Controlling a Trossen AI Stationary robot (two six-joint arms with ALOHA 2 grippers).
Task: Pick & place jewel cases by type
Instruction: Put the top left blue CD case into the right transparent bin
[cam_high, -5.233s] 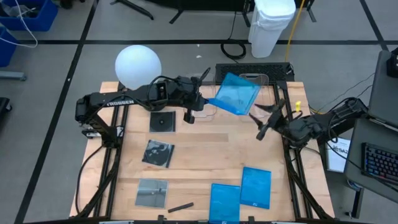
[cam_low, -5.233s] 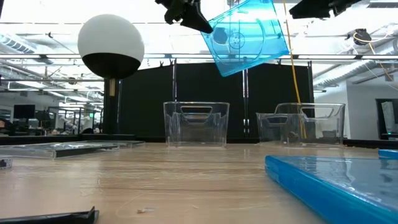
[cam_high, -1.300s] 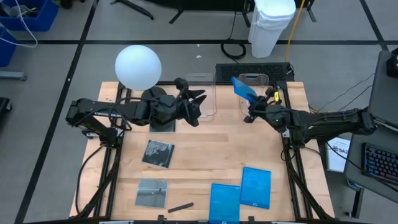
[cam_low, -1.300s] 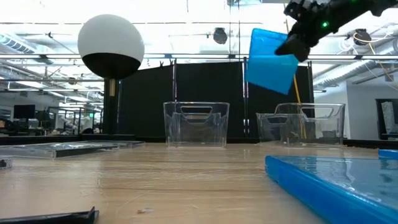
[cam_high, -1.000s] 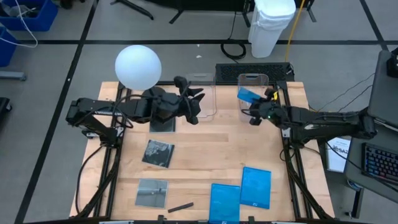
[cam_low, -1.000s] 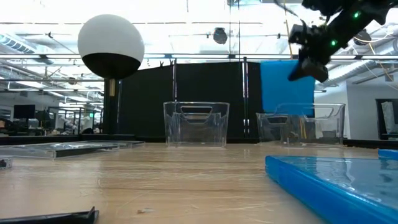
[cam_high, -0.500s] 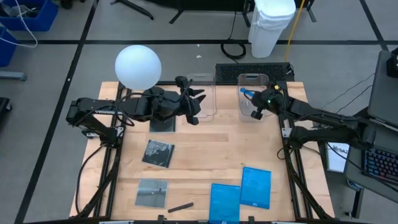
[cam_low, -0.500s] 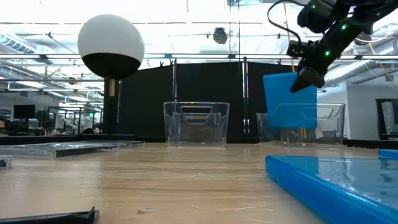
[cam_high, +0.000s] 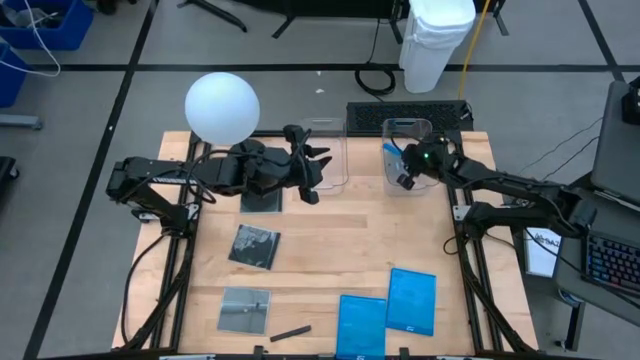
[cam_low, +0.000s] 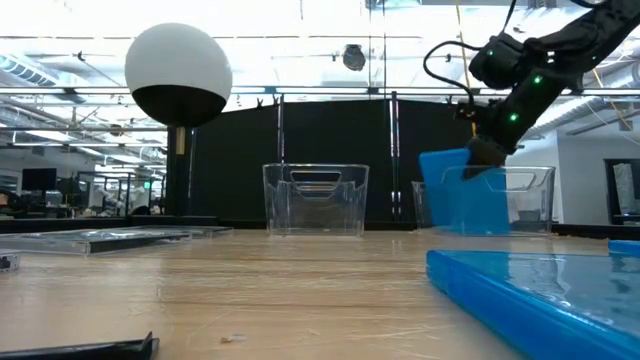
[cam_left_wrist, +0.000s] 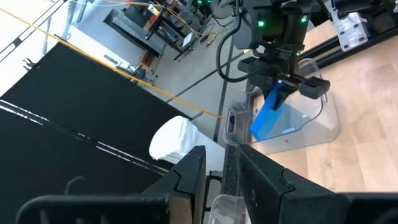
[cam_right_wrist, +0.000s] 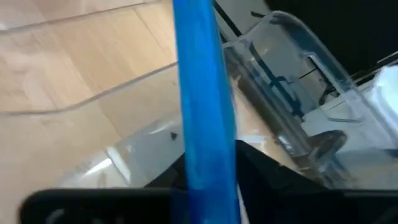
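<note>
Wooden table (cam_high: 330, 250) on a grey floor, glass-walled workshop behind it.

Near edge, seen from above: two blue jewel cases (cam_high: 388, 310) flat side by side towards the R, touching or nearly so. A grey case (cam_high: 245, 309) lies to the L of them, w/ a small dark stick (cam_high: 290, 332) just beside it. In the low view one blue case fills the near R corner.

Mid-table, L side: a dark case (cam_high: 255, 246) lying flat. Farther back another dark case (cam_high: 262, 198), partly under the left arm.

Left gripper (cam_high: 310, 170) hangs above the table just in front of the left clear tub (cam_high: 325, 150). Fingers apart, nothing between them.

Far edge: two clear tubs side by side. Right clear tub (cam_low: 485, 200) has the third blue case (cam_low: 465, 190) standing on edge inside it, a bit tilted, lower part behind the tub wall. Right gripper (cam_low: 487, 155) sits at that case's top edge, over the tub. In the right wrist view the case edge runs straight between the two dark fingers (cam_right_wrist: 267, 171); can't tell whether they're clamping it or have let go.

White globe lamp (cam_high: 222, 106) at the far L corner; white bin (cam_high: 436, 40) on the floor beyond the table.
</note>
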